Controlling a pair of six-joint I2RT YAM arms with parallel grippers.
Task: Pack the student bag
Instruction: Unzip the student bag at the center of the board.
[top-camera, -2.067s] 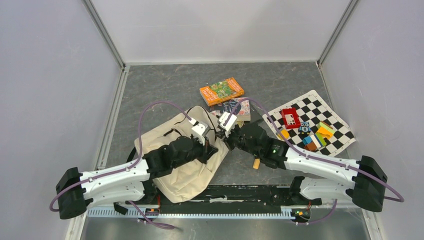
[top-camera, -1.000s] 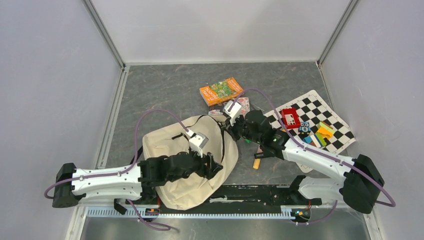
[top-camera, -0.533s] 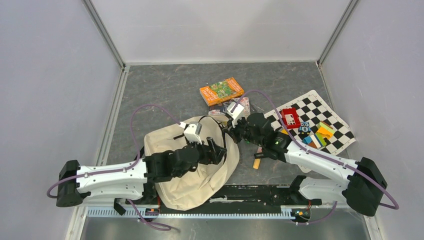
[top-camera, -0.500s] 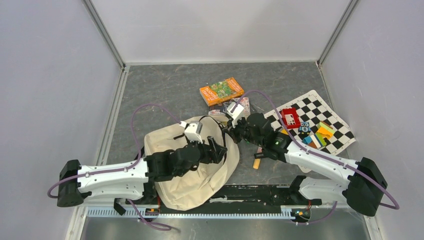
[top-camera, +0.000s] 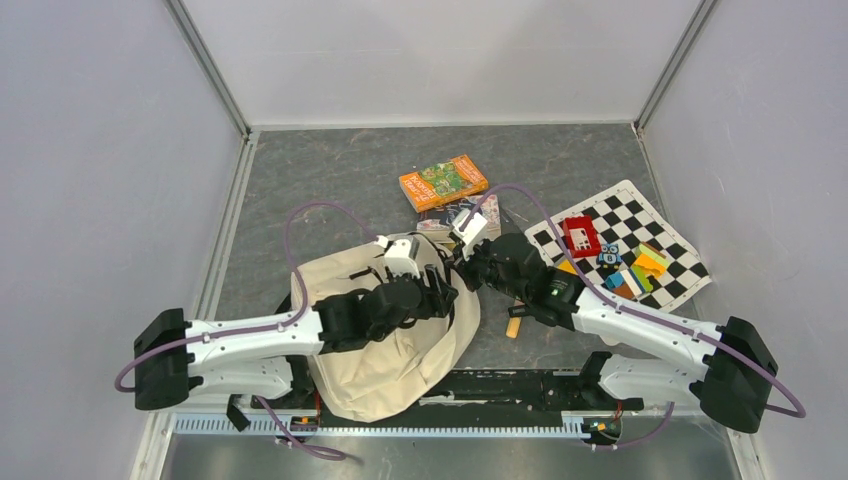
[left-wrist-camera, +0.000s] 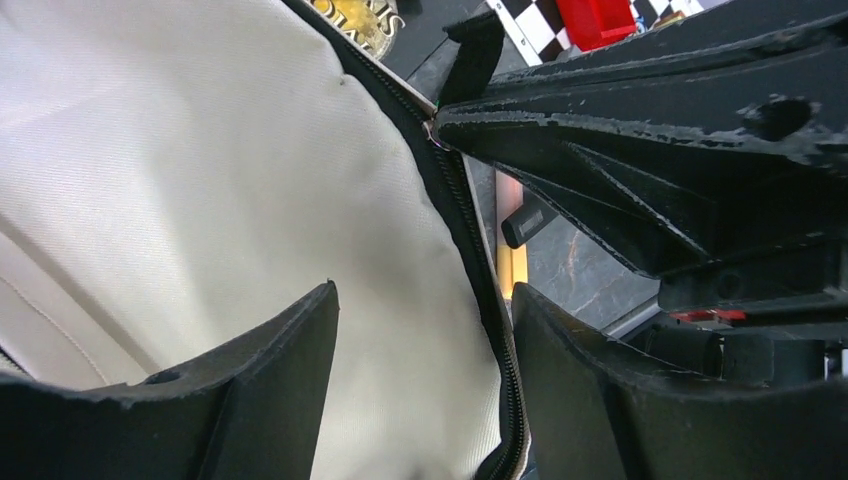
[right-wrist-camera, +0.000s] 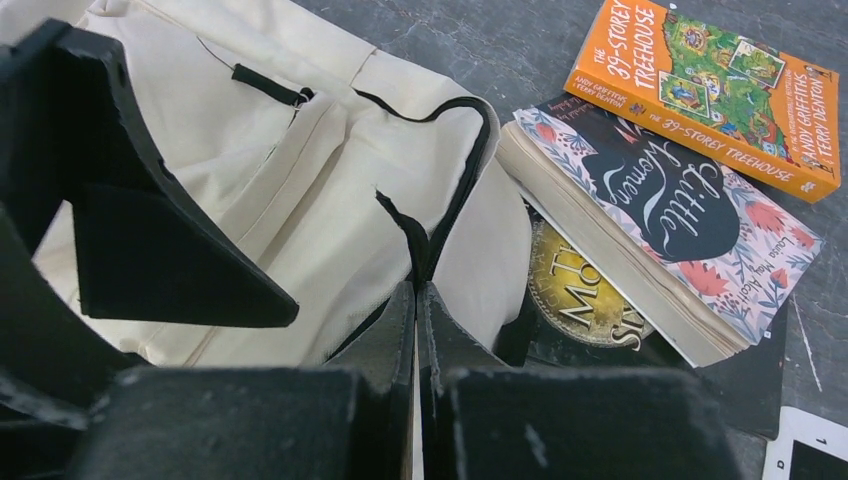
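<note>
The student bag is a cream backpack lying under my left arm, with a black zipper along its right edge. My right gripper is shut on the black zipper pull at the bag's top right corner, its fingertips pressed together. My left gripper hovers open just beside it. In the left wrist view its gripper straddles the cream fabric and zipper line. An orange book and a floral "Little Women" book lie beyond the bag.
A dark book with a gold medallion lies under the floral one, partly under the bag's corner. A chequered mat at the right carries a red toy and coloured blocks. A small wooden piece lies below my right arm.
My left gripper has moved only slightly, ending close to my right gripper at the zipper edge. My right gripper has stayed shut on the pull, hardly moving.
</note>
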